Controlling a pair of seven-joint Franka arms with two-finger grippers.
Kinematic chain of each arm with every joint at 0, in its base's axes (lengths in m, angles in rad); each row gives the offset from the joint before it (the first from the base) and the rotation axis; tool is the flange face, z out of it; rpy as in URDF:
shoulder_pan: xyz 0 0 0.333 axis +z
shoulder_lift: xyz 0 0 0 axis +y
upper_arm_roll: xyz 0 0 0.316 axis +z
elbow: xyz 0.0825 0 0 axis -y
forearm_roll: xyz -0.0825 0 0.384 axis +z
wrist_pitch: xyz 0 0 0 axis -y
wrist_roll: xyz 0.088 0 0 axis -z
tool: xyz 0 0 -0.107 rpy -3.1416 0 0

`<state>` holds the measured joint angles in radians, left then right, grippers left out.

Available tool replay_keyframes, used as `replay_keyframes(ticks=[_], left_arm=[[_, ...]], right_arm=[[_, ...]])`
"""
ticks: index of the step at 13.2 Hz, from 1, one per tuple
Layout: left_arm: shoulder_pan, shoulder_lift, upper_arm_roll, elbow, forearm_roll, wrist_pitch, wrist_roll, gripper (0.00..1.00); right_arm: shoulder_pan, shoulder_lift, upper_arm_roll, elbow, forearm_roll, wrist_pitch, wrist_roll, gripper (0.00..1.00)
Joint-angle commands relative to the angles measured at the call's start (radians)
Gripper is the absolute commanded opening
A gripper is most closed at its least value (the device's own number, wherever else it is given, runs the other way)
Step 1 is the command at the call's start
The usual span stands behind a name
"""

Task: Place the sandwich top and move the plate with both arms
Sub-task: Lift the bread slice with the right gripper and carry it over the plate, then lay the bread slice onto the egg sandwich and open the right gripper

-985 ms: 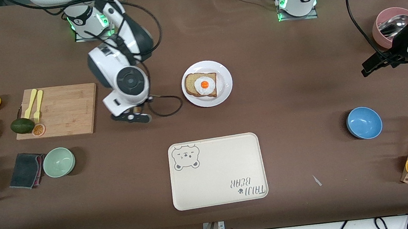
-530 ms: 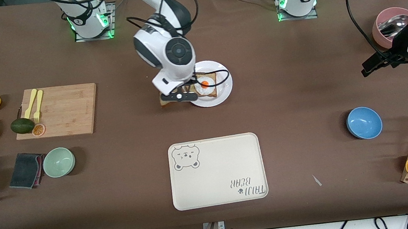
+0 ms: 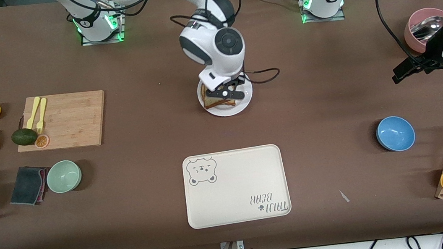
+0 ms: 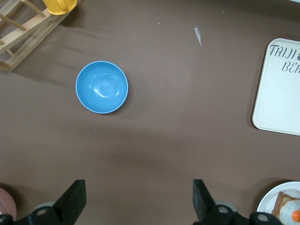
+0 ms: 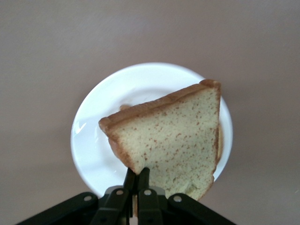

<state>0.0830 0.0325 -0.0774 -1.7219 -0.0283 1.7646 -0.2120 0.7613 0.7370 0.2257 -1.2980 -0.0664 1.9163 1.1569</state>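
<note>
Right gripper (image 5: 136, 187) over the plate (image 3: 246, 96), fingers clamped on one edge of the sandwich top (image 5: 173, 136), slice tilted above the plate mid-table, left gripper (image 4: 138, 199) waiting with fingers spread, over bare table (image 4: 154, 140) near the blue bowl (image 4: 101, 87)

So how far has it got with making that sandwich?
Done: the right gripper has the sandwich top pinched in its shut jaws and hangs over the plate. In hand: lowering it onto the egg slice. Left: letting go, then both arms moving the plate. The left gripper waits, jaws open, near the blue bowl.
</note>
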Motion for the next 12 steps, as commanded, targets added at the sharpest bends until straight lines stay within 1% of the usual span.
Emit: replay_keyframes(ticks=[1, 5, 7, 8, 9, 12], left_arm=[[0.004, -0.002, -0.005, -0.002, 0.03, 0.015, -0.01, 1.0], [0.004, -0.002, -0.005, -0.005, 0.03, 0.016, -0.01, 1.0], [0.004, -0.002, -0.005, -0.005, 0.03, 0.016, -0.01, 1.0], [0.004, -0.002, -0.005, -0.007, 0.03, 0.016, -0.01, 1.0], [0.004, -0.002, -0.005, -0.008, 0.03, 0.016, -0.01, 1.0], [0.004, -0.002, -0.005, -0.008, 0.03, 0.018, -0.01, 1.0]], right_arm=[[0.018, 0.021, -0.009, 0.037, 0.004, -0.01, 0.023, 0.0], [0.018, 0.064, -0.012, 0.039, -0.051, -0.002, 0.021, 0.0], [0.016, 0.079, -0.012, 0.04, -0.049, 0.016, 0.036, 0.0], [0.015, 0.078, -0.012, 0.04, -0.046, 0.026, 0.061, 0.71], [0.015, 0.071, -0.012, 0.04, -0.049, 0.026, 0.078, 1.0], [0.006, 0.032, -0.014, 0.049, -0.043, -0.008, 0.07, 1.0]])
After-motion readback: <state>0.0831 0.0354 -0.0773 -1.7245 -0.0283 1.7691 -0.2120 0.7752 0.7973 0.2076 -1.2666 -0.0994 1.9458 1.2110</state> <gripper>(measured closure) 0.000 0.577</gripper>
